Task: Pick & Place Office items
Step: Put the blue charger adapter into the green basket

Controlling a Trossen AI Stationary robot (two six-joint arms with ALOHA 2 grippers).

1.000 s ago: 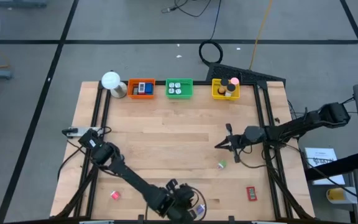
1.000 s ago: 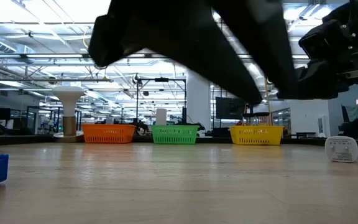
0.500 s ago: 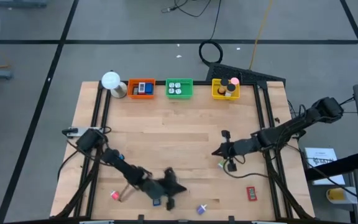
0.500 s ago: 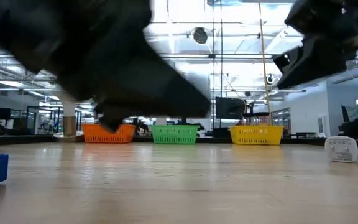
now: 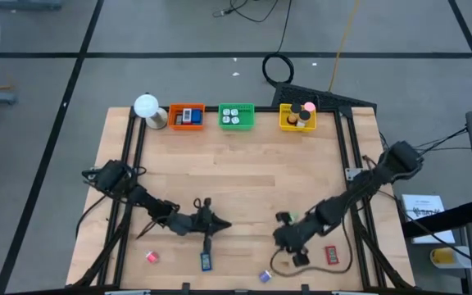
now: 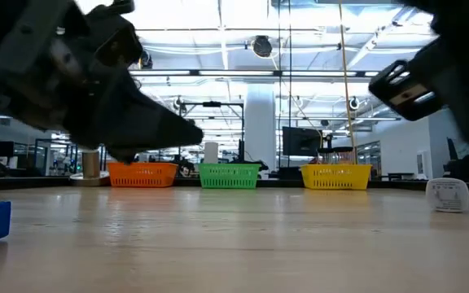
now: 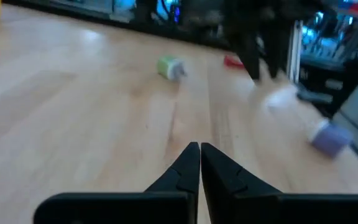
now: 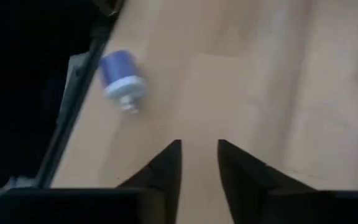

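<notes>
My left gripper [image 5: 222, 223] [image 7: 199, 149] hovers shut and empty over the table's near middle. Past its tips in the left wrist view lie a small green bit [image 7: 169, 66], a red flat piece [image 7: 232, 60] and a purple bit [image 7: 328, 137]. My right gripper [image 5: 279, 238] [image 8: 199, 147] stands open and empty above bare wood at the near right. The purple bit with its white cap [image 8: 122, 76] [image 5: 265, 276] lies on its side ahead of it, by the near edge. A blue flat piece [image 5: 206, 260], a pink piece [image 5: 152, 256] and the red piece [image 5: 331, 255] lie flat near the front edge.
At the far edge stand an orange tray [image 5: 187, 115], a green tray [image 5: 236, 115] and a yellow tray [image 5: 297, 117], each with items inside, beside a white ball lamp [image 5: 147, 108]. Black frame rails run along both table sides. Bare wood lies in the middle.
My left gripper has swung from the near edge toward the table's middle, leaving the blue piece and the purple bit uncovered behind it. My right gripper has come from the middle right toward the near edge, past the green bit, and now tips downward.
</notes>
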